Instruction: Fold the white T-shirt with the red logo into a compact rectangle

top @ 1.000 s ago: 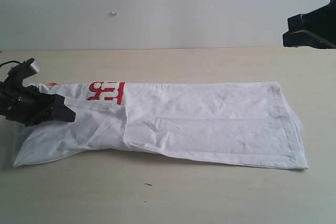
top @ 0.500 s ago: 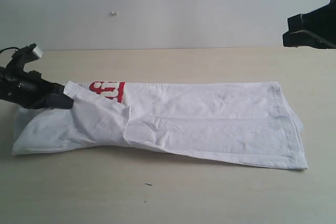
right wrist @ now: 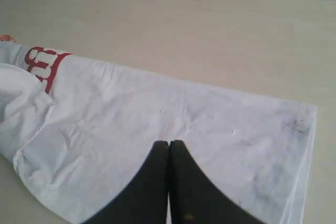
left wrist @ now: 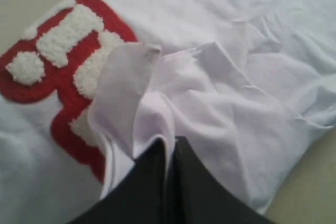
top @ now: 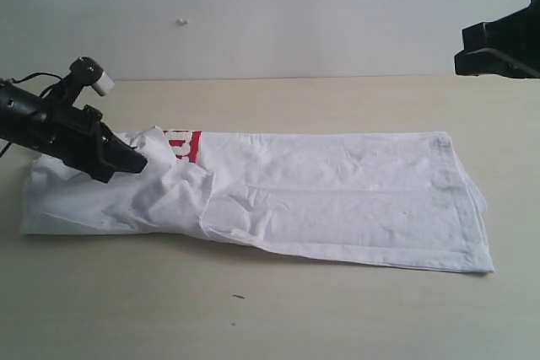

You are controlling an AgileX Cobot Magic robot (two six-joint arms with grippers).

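Observation:
The white T-shirt lies folded into a long strip across the table. Only a small piece of the red logo shows near its left end; in the left wrist view the red logo is close under the jaws. My left gripper is shut on a fold of the T-shirt at that end, holding it lifted over the strip. My left gripper has thin cloth between its fingers. My right gripper is shut and empty, held high above the T-shirt; its arm shows at the upper right.
The tan table runs bare behind and in front of the shirt. A pale wall stands at the back. A tiny dark speck lies near the front edge.
My left gripper has risen and moved right with the shirt's left end, drawing the fold over the logo so that less red shows. The right arm has not moved.

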